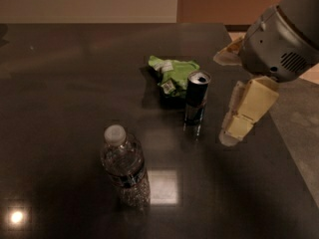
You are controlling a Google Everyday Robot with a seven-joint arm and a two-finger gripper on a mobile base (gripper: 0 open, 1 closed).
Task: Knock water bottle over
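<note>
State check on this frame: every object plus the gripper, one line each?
water bottle: upright, white cap on, not yet knocked over.
drink can: upright, top looks opened.
green snack bag: lying crumpled just behind the can.
gripper: over the table's right side, right of the can, well apart from the bottle.
</note>
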